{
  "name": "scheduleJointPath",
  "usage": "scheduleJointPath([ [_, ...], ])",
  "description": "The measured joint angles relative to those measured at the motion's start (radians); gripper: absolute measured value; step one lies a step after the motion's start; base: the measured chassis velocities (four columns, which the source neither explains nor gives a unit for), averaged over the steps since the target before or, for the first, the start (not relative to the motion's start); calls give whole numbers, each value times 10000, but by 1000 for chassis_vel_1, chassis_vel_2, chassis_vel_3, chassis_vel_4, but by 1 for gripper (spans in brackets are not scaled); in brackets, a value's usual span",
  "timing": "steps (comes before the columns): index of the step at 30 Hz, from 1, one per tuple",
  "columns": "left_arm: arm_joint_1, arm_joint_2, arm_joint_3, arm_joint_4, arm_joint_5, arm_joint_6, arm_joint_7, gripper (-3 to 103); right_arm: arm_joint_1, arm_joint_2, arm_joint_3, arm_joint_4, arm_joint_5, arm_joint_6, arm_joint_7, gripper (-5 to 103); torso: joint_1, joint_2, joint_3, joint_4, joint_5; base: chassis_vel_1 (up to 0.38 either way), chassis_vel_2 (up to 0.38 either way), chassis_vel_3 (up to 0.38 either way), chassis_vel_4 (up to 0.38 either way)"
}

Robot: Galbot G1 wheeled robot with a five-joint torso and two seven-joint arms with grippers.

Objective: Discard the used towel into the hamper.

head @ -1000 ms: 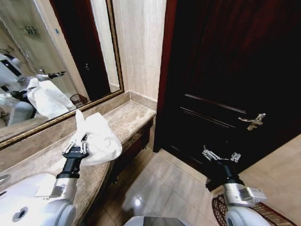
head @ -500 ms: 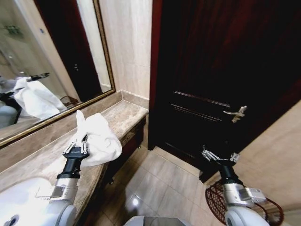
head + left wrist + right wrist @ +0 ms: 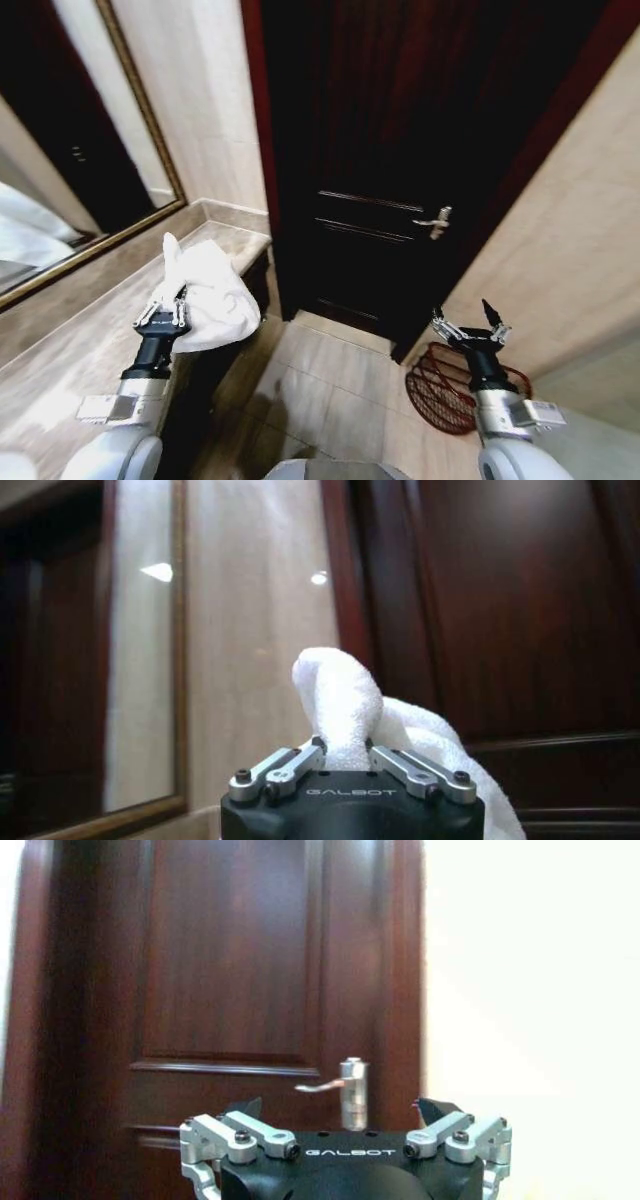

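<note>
A white towel hangs bunched from my left gripper, which is shut on it above the marble counter. The left wrist view shows the towel rising in a fold between the closed fingers of the left gripper. The hamper, a dark red-brown open-weave basket, stands on the floor at the lower right, against the beige wall beside the door. My right gripper is held up in front of the hamper, open and empty. In its own wrist view, the right gripper faces the door with its fingers spread.
A dark wooden door with a metal handle fills the middle. A framed mirror hangs over the counter at the left. Tiled floor lies between the counter end and the hamper. A beige wall stands at the right.
The whole view has swung to the right: mirror and counter slid left, the door centred, and the hamper came into fuller view. Both arms keep their pose, the towel still held.
</note>
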State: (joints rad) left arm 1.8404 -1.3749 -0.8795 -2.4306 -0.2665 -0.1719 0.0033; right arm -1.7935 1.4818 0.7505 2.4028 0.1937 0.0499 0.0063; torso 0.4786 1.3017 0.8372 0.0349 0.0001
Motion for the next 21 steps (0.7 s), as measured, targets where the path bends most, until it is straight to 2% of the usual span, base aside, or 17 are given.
scheduleJointPath([
  [21,-87,31,20,221,-119,65,35,7,61,40,23,-43,36,-15,273,100,-1,0,0,1,-2,-128,-127,-122,-126],
])
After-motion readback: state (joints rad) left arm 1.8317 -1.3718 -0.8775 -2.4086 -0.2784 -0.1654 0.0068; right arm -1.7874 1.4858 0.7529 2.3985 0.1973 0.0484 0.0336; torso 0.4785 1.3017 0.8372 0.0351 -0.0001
